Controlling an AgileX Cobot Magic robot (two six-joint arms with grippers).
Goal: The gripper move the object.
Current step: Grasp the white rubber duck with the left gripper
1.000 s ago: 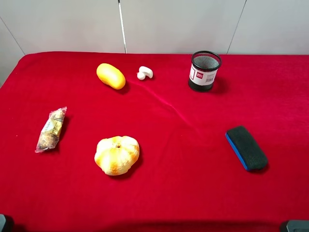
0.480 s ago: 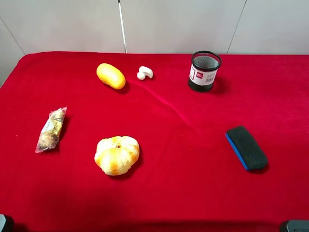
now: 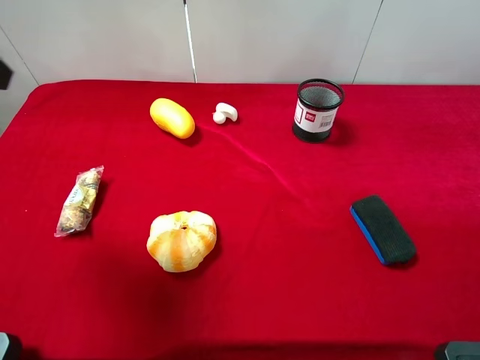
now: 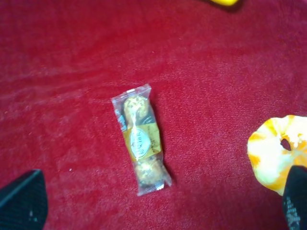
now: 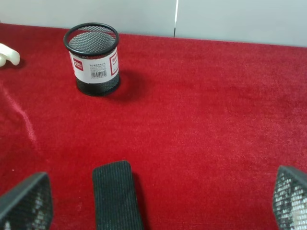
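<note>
The object, a tiny white mushroom-shaped piece (image 3: 225, 113), lies on the red cloth at the back, between the yellow oval fruit (image 3: 172, 118) and the black mesh cup (image 3: 317, 110). It also shows at the edge of the right wrist view (image 5: 8, 55). My left gripper (image 4: 158, 206) is open and empty above the cloth, near a candy packet (image 4: 140, 139). My right gripper (image 5: 157, 201) is open and empty, over the black eraser (image 5: 116, 194). Only a bit of the left claw shows in the exterior high view. Both are far from the mushroom.
An orange-white pumpkin (image 3: 181, 240) sits front left, the candy packet (image 3: 79, 200) at the left, and a black-and-blue eraser (image 3: 382, 229) at the right. The red cloth (image 3: 270, 300) covers the table. A grey wall stands behind.
A small dark shape has appeared at the upper left edge of the exterior high view. Nothing on the cloth has moved.
</note>
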